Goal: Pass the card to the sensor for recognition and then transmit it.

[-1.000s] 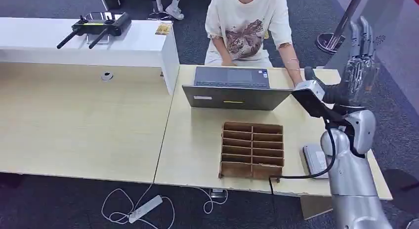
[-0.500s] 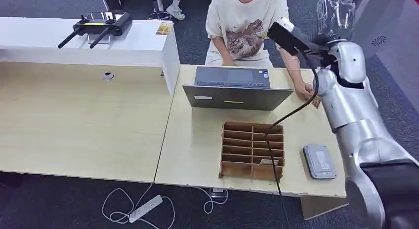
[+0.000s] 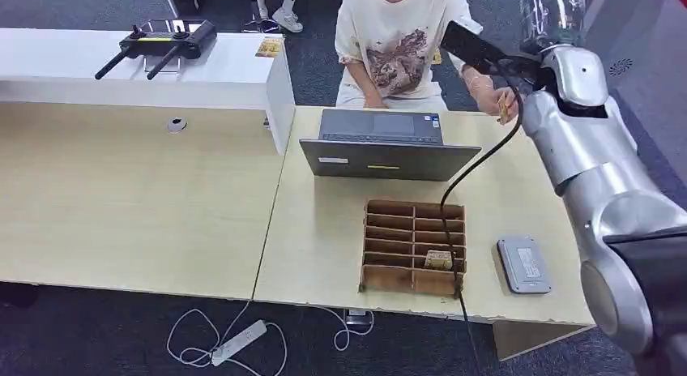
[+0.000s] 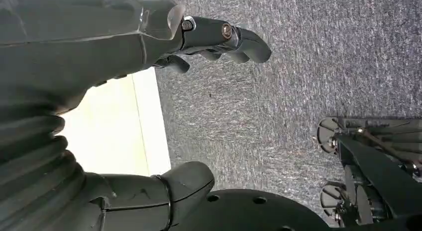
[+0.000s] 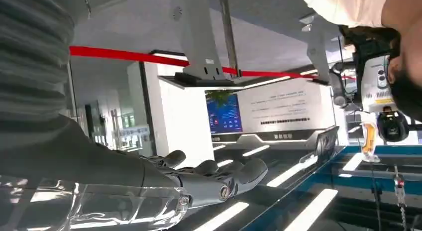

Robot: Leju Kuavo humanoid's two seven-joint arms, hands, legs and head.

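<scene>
While the right hand [image 5: 199, 183] is raised high beyond the table [image 3: 324, 230] with fingers [image 5: 239, 173] stretched apart and empty, a person's hand [image 3: 490, 96] holds the card [image 3: 503, 110] beside it; the left hand [image 4: 149, 37] hangs with fingers loosely curled, holding nothing.

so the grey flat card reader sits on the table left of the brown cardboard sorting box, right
Not quite. In the head view the grey flat card reader lies on the table to the right of the brown cardboard sorting box, not the left, near the table's front edge.
</scene>
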